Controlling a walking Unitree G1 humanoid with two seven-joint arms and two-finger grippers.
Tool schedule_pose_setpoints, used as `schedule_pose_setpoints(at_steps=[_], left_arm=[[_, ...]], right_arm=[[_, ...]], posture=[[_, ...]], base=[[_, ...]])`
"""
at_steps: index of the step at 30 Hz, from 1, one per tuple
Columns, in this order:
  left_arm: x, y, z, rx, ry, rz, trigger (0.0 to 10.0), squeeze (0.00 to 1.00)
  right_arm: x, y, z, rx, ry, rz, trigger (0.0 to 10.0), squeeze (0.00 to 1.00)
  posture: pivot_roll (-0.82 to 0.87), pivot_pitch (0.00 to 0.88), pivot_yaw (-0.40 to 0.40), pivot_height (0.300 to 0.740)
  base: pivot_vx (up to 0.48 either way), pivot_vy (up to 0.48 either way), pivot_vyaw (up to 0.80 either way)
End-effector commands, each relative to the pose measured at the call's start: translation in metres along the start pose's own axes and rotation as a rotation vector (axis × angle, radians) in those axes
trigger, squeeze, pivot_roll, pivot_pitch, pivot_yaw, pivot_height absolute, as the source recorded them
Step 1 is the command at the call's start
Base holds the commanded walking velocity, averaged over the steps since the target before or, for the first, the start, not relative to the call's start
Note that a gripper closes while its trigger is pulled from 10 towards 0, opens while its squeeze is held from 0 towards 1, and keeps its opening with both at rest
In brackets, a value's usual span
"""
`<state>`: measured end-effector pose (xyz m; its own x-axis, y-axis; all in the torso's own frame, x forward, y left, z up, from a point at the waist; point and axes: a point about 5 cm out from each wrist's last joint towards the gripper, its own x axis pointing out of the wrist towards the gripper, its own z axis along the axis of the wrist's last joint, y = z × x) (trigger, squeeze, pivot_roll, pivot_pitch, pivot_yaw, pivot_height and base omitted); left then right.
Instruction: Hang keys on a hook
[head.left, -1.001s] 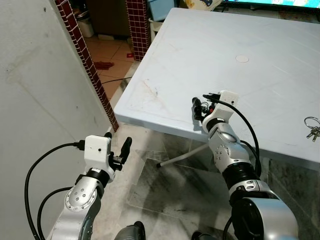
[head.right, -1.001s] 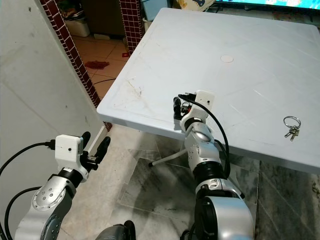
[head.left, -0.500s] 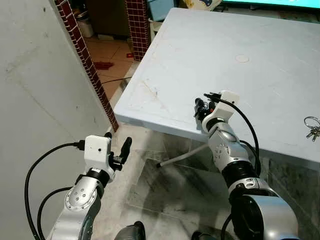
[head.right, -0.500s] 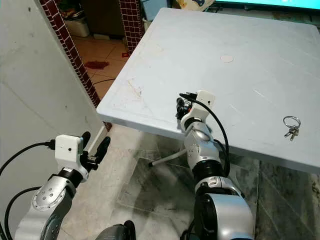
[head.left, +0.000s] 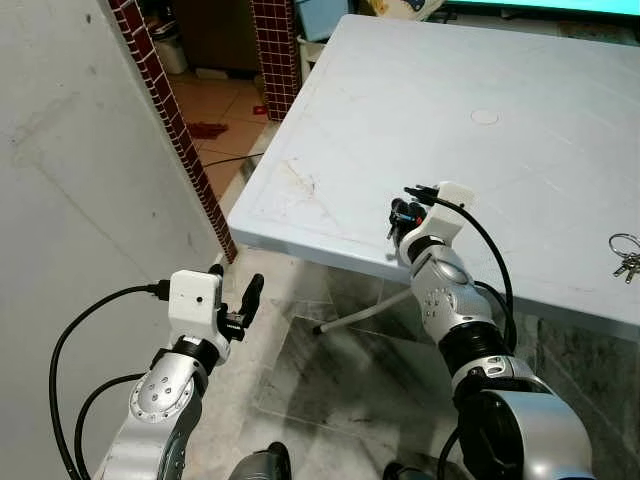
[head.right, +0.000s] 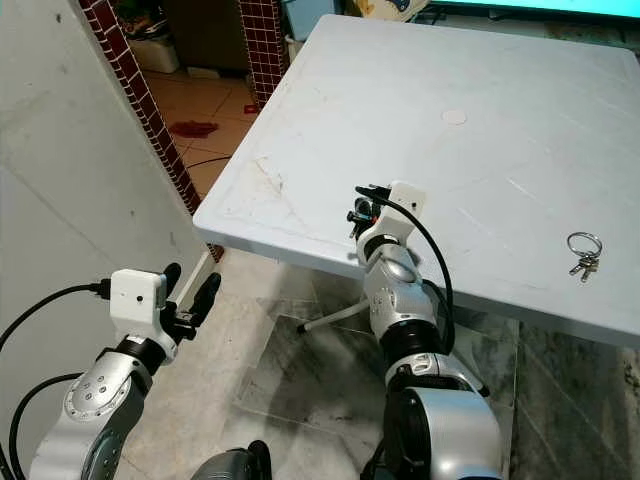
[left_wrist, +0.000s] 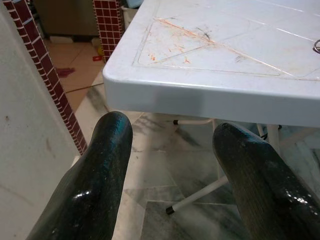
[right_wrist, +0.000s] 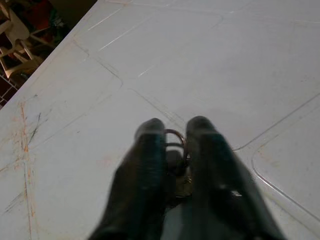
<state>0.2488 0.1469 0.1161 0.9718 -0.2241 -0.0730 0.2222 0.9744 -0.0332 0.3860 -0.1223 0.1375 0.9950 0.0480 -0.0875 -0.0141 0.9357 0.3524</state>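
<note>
**A:** Where are the keys, and what has hold of them?

**B:** The right gripper (right_wrist: 172, 131) sits above the near part of the white table (head.left: 520, 70); its fingers are drawn close together on a small key ring (right_wrist: 175, 134), with what look like keys tucked between them lower down; a second bunch of keys (head.left: 625, 255) lies loose on the table's right side, well apart from that gripper.

**A:** And the other arm?

**B:** The left gripper (left_wrist: 172, 140) is held beside the grey wall (head.left: 70, 180), slightly above table-top height, short of the table's near corner; its fingers stand wide apart with nothing between them.

**A:** What could go wrong from here?

**B:** I'd judge the grip the main worry; the ring looks pinched only near the fingertips, so a swing or jolt of the arm could let it slide out and drop to the marble floor (head.left: 330, 370); the keys dangling inside the grip may also twist the ring, so it meets a hook edge-on; and no hook is visible, so the robot likely has to turn or walk, risking a knock against the table edge.

**A:** Any brand, label or writing?

**B:** None that I can read; the keys are too small and blurred to tell.
</note>
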Motion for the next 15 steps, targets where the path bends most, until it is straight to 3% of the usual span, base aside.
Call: schedule_pose_setpoints(at_steps=[1, 15], left_arm=[[-0.0018, -0.0001, 0.0025, 0.012, -0.004, 0.006, 10.0, 0.0], [0.0004, 0.0007, 0.0033, 0.018, -0.006, 0.007, 10.0, 0.0]], right_arm=[[-0.0003, 0.0006, -0.0026, 0.01, 0.013, -0.014, 0.0, 0.0], [-0.0012, -0.0035, -0.0039, 0.008, 0.015, -0.034, 0.0, 0.0]], posture=[[0.16, 0.189, 0.073, 0.74], [0.16, 0.182, 0.075, 0.74]], base=[[0.0, 0.0, 0.0], [0.0, 0.0, 0.0]])
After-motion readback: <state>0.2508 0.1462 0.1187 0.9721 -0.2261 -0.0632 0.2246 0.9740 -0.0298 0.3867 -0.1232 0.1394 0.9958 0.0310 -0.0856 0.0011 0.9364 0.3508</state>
